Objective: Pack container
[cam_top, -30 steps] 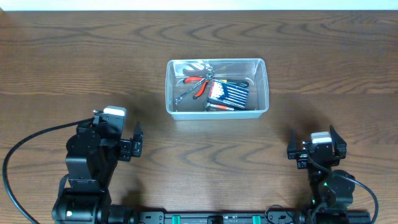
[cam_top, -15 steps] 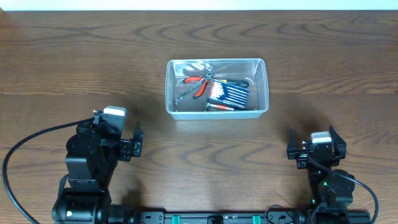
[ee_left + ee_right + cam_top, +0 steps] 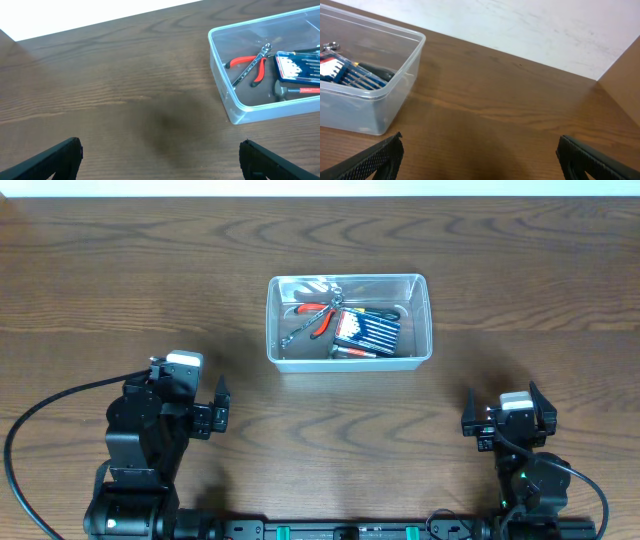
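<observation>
On the wooden table (image 3: pixel 120 270), the clear container (image 3: pixel 272 330) is set at the middle, toward the far side, well apart from both arms. Near the front edge, the left gripper (image 3: pixel 160 147) and the right gripper (image 3: pixel 480 142) are held wide open, with nothing gripped. Inside the container, a blue screwdriver set (image 3: pixel 297 67) is laid beside red-handled pliers (image 3: pixel 243 61).
</observation>
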`<state>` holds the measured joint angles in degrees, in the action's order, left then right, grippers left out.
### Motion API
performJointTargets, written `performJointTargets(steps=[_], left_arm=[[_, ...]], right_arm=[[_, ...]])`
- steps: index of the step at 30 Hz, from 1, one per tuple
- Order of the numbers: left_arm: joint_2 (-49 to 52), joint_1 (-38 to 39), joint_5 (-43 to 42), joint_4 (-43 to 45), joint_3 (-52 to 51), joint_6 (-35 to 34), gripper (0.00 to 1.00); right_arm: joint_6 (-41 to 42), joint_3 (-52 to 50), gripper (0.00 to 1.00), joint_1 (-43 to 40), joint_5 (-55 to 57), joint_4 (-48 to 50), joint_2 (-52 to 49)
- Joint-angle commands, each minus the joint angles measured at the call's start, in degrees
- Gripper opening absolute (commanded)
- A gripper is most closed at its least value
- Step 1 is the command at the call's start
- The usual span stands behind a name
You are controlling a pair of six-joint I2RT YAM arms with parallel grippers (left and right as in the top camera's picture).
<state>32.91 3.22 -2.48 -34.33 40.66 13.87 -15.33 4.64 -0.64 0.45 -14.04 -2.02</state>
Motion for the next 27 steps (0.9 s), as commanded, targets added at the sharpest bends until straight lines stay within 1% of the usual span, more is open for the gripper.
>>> performJointTargets(steps=[1, 2, 3, 5, 6, 9, 11, 13, 17, 19, 24, 27], left_arm=[[-0.3, 0.1, 5.8, 0.1, -0.1, 1.7, 0.98], [-0.7, 0.0, 5.4, 0.1, -0.1, 0.6, 0.98], [-2.0, -0.7, 3.2, 0.2, -0.1, -0.5, 0.98], [-7.5, -2.6, -2.2, 0.4, -0.1, -0.7, 0.98], [-11.2, -3.4, -2.9, 1.1, -0.1, -0.7, 0.98], [-20.7, -4.3, 0.4, 6.0, -0.4, -0.7, 0.98], [-25.1, -4.3, 2.2, 11.9, -1.9, -0.7, 0.98], [-27.3, -4.3, 2.6, 19.1, -5.0, -0.7, 0.98], [-29.1, -4.3, 2.5, 38.1, -18.4, -2.4, 0.98], [-29.9, -4.3, 2.5, 44.0, -24.8, -4.7, 0.98], [-32.8, -4.3, 2.5, 46.4, -34.7, -5.6, 0.98], [-32.8, -4.2, 2.3, 46.3, -38.1, -5.8, 0.98]], right_arm=[[1.2, -0.4, 0.99, -0.5, 0.0, 0.1, -0.1], [1.2, -0.4, 0.99, -0.5, 0.0, 0.1, -0.1], [1.2, -0.4, 0.99, -0.5, 0.0, 0.1, -0.1], [1.2, -0.4, 0.99, -0.5, 0.0, 0.1, -0.1], [1.2, -0.4, 0.99, -0.5, 0.0, 0.1, -0.1], [1.2, -0.4, 0.99, -0.5, 0.0, 0.1, -0.1], [1.2, -0.4, 0.99, -0.5, 0.0, 0.1, -0.1], [1.2, -0.4, 0.99, -0.5, 0.0, 0.1, -0.1], [1.2, -0.4, 0.99, -0.5, 0.0, 0.1, -0.1], [1.2, -0.4, 0.99, -0.5, 0.0, 0.1, -0.1], [1.2, -0.4, 0.99, -0.5, 0.0, 0.1, -0.1], [1.2, -0.4, 0.99, -0.5, 0.0, 0.1, -0.1]])
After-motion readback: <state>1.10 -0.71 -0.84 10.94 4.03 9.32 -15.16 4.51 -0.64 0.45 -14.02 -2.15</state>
